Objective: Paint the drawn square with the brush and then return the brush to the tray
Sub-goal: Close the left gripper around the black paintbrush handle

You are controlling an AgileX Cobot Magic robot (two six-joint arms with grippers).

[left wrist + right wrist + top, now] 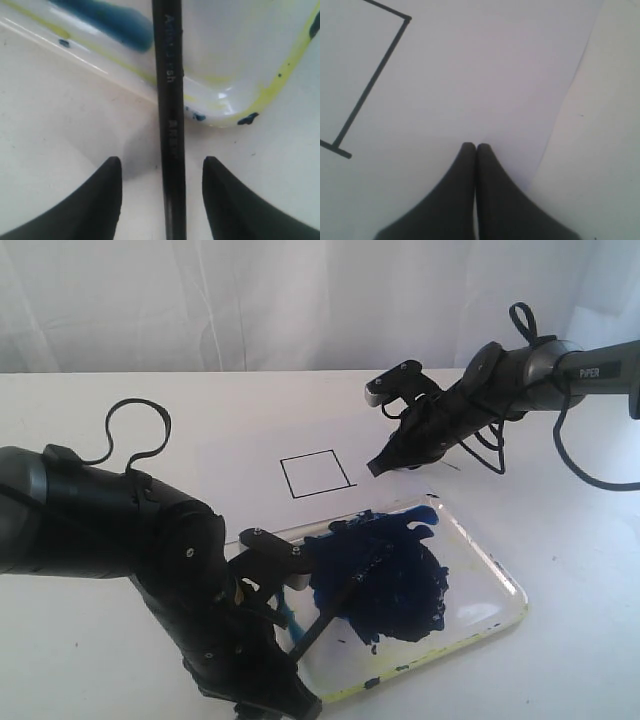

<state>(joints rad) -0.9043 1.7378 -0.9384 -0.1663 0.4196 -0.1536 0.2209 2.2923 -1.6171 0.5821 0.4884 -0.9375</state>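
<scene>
The brush (330, 615) lies with its blue tip in the paint, and its black handle (170, 125) sticks out over the near-left corner of the clear tray (500, 585). My left gripper (161, 161) is open and low over the table. Its fingers (112, 195) stand on either side of the handle without touching it. The drawn square (315, 474) on the white paper is still white inside. My right gripper (383, 464) is shut on nothing, with its tips (475, 147) above the paper to the right of the square's outline (370, 85).
A large dark blue paint blob (385, 580) fills the middle of the tray, and its yellowish rim (235, 117) curves close to my left fingers. The paper's edge (565, 100) runs beside my right gripper. A white curtain hangs behind the white table (560, 520).
</scene>
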